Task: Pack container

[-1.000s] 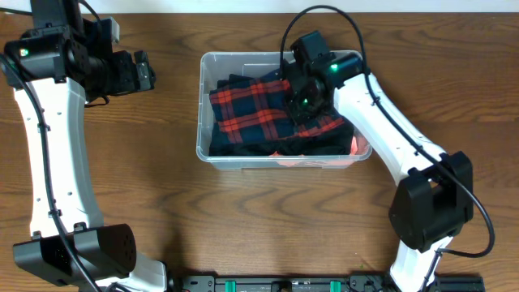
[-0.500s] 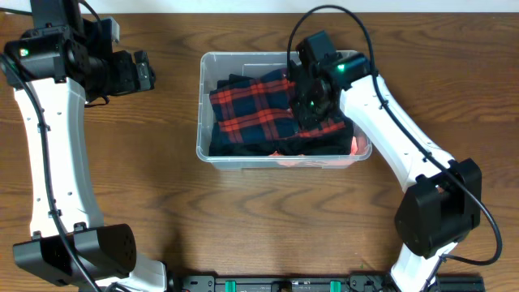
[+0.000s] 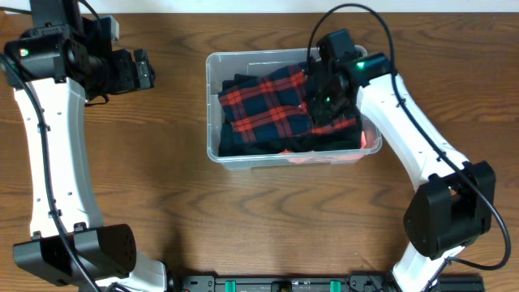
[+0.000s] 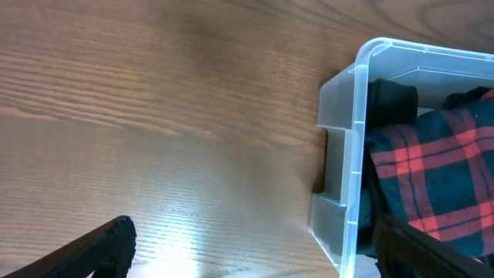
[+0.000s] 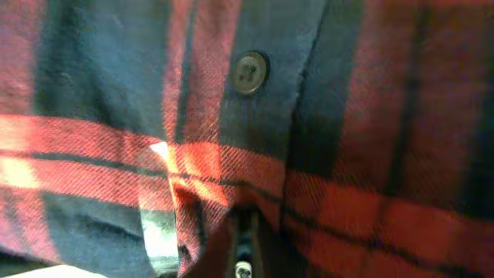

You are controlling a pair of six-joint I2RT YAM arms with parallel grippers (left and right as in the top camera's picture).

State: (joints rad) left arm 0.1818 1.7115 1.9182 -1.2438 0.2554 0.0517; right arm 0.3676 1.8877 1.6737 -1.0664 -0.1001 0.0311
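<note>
The right gripper (image 3: 323, 101) presses a plaid shirt (image 3: 268, 109) into the container (image 3: 212, 105). Whether it grips is hidden. Next, probably lift clear.

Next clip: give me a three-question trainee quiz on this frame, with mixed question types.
1. True or false: the plaid shirt lies inside the container.
2. Which arm reaches down into the container? A left; B right.
3. Fill in: the right wrist view shows a dark ___ sewn on the fabric.
Key: 1 true; 2 B, with the right gripper at the shirt; 3 button.
</note>
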